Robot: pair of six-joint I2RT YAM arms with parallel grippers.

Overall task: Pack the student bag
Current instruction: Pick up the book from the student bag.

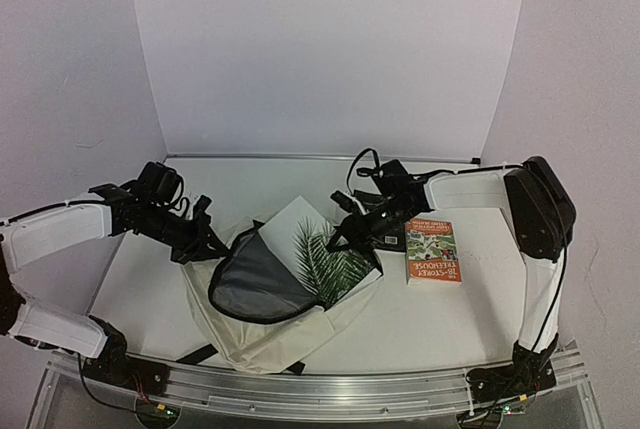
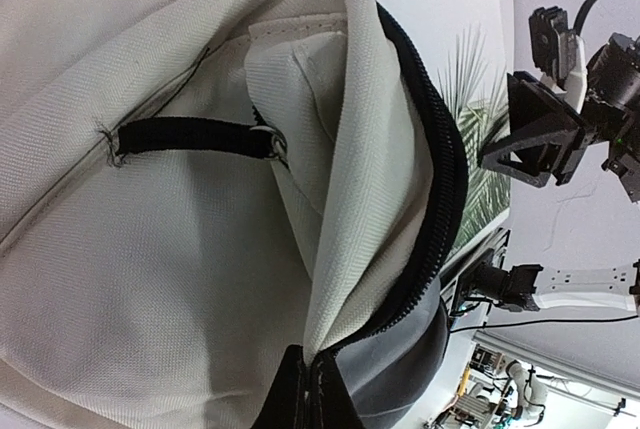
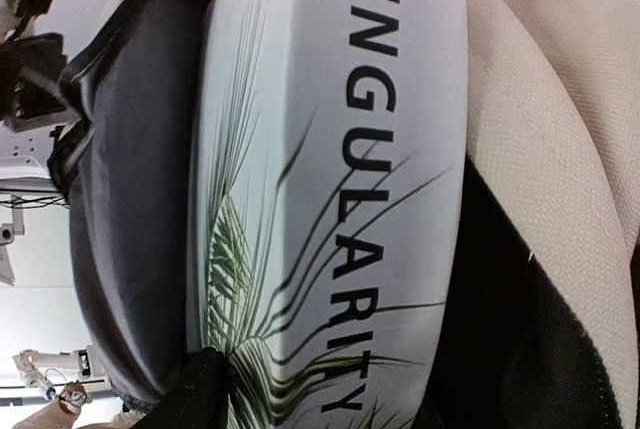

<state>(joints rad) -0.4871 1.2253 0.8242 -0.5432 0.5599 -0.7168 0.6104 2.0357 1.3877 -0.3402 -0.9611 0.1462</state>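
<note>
The student bag (image 1: 262, 334) lies in the middle of the table, cream fabric with a black zipper rim and grey lining (image 1: 255, 284), its mouth held open. My left gripper (image 1: 205, 246) is shut on the bag's rim at its left edge; the left wrist view shows the cream fabric (image 2: 150, 249) pinched between the fingers (image 2: 300, 394). My right gripper (image 1: 345, 237) is shut on a white book with palm leaves (image 1: 325, 254), lettered "SINGULARITY" (image 3: 330, 199), tilted with its lower part inside the bag's mouth.
A second book with an orange cover (image 1: 433, 250) lies flat on the table to the right of the bag. White walls close in the back and both sides. A metal rail (image 1: 320, 389) runs along the near edge.
</note>
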